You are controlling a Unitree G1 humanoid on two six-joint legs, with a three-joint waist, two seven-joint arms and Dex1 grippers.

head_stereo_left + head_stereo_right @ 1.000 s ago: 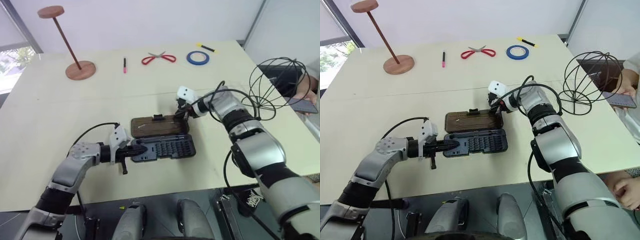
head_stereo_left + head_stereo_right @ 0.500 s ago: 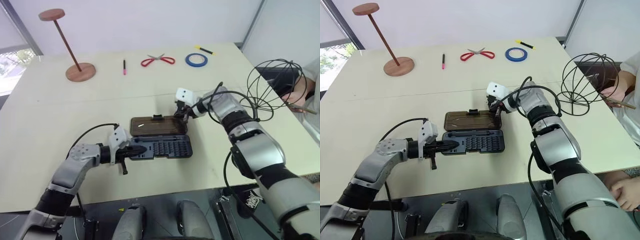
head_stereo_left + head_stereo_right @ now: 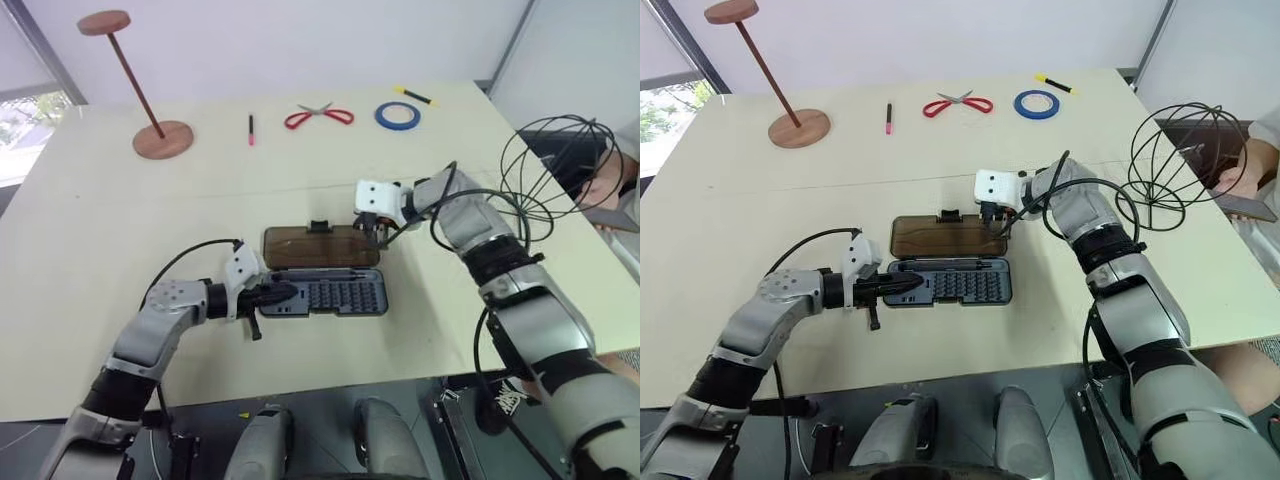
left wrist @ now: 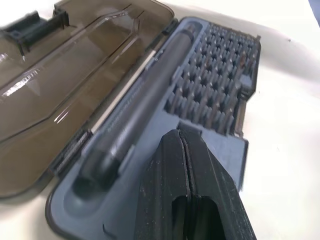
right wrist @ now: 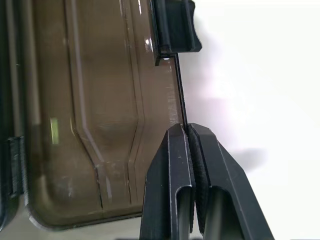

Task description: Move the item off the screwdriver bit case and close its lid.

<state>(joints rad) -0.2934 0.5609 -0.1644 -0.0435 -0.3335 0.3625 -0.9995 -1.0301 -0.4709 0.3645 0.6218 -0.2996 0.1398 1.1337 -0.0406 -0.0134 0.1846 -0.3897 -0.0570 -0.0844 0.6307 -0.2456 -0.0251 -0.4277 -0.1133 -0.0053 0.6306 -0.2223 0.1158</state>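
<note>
The screwdriver bit case (image 3: pixel 335 297) lies open in the middle of the table, with rows of bits and a driver in its dark grey tray. Its smoky brown lid (image 3: pixel 318 247) is folded back behind it. My left gripper (image 3: pixel 290 293) is shut, its tips resting on the tray's left end (image 4: pixel 125 200). The right gripper (image 5: pixel 186 129) is shut on the lid's thin far edge, near the right corner and beside the latch (image 5: pixel 175 25). The item, a black wire globe (image 3: pixel 1185 165), stands apart from the case at the table's right edge.
Along the back of the table are a wooden disc-topped stand (image 3: pixel 160 138), a pink pen (image 3: pixel 250 130), red scissors (image 3: pixel 318 116), a blue tape roll (image 3: pixel 397 116) and a yellow marker (image 3: pixel 412 96). A person's hand with a phone (image 3: pixel 1240 205) is beyond the right edge, by the globe.
The right gripper has rolled at the wrist and risen slightly, now pinching the lid's edge. The left gripper stays on the tray. The person's hand by the globe has shifted.
</note>
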